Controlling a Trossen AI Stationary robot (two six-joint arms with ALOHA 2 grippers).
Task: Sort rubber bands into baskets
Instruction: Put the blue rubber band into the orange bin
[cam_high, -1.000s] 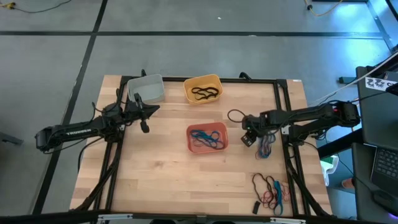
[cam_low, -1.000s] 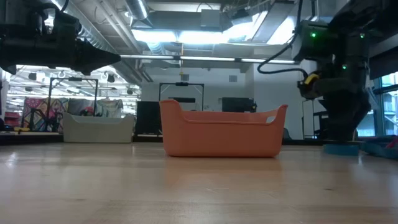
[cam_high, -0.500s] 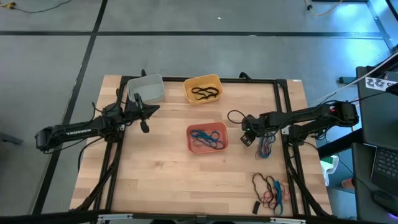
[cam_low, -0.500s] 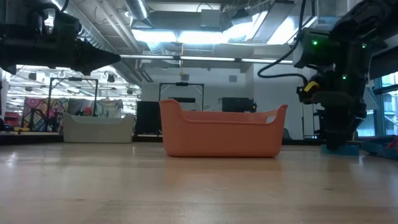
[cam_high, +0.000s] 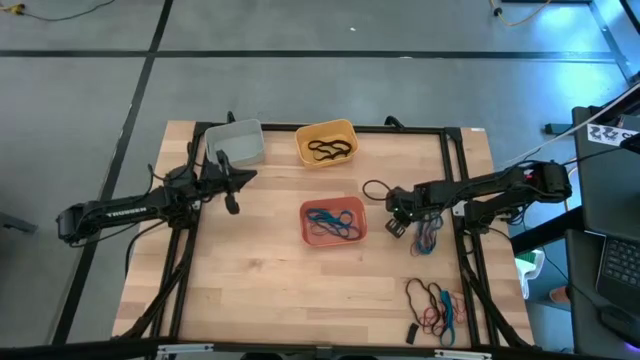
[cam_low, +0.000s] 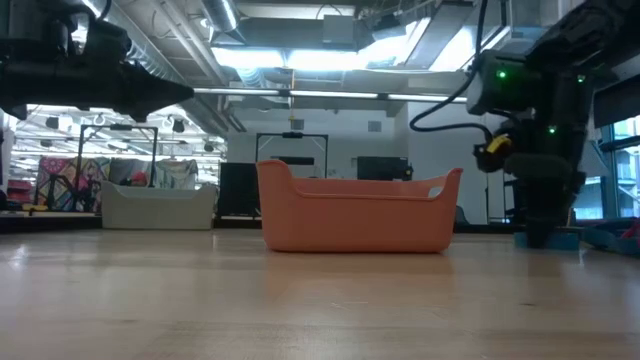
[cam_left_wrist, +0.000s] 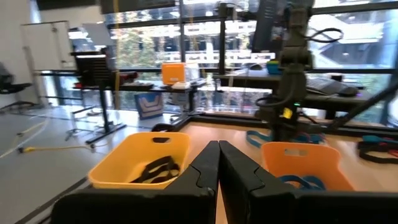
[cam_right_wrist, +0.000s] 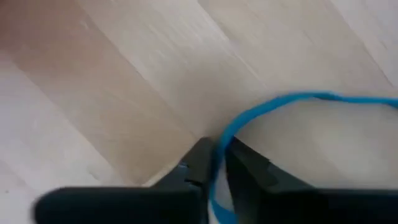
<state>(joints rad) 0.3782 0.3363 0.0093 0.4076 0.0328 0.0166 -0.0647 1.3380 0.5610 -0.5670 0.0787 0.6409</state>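
Observation:
My right gripper (cam_high: 395, 224) is down at the table, right of the salmon basket (cam_high: 303, 222), and shut on a blue rubber band (cam_right_wrist: 292, 99). That basket holds blue bands (cam_high: 335, 222). The yellow basket (cam_high: 300, 140) at the far edge holds black bands (cam_high: 330, 150), and the grey-white basket (cam_high: 235, 142) stands to its left. More loose bands (cam_high: 428, 238) lie just right of my right gripper. My left gripper (cam_high: 233, 203) hovers shut at the far left, touching nothing. My right gripper pinches one strand of the blue band's loop (cam_right_wrist: 222, 140) between its two fingertips (cam_right_wrist: 199, 160). The fingers come from above, pointing down at the wood. The band's remaining length curves away from the fingers and lies slack on the table.
A second heap of red, blue and black bands (cam_high: 437, 305) lies near the front right corner. A black loop (cam_high: 376, 187) of the arm's own cable hangs above the wood just beyond my right gripper. Bare wood stretches across the near left half of the table.
My right gripper has come down onto the table and shifted a little toward the salmon basket.

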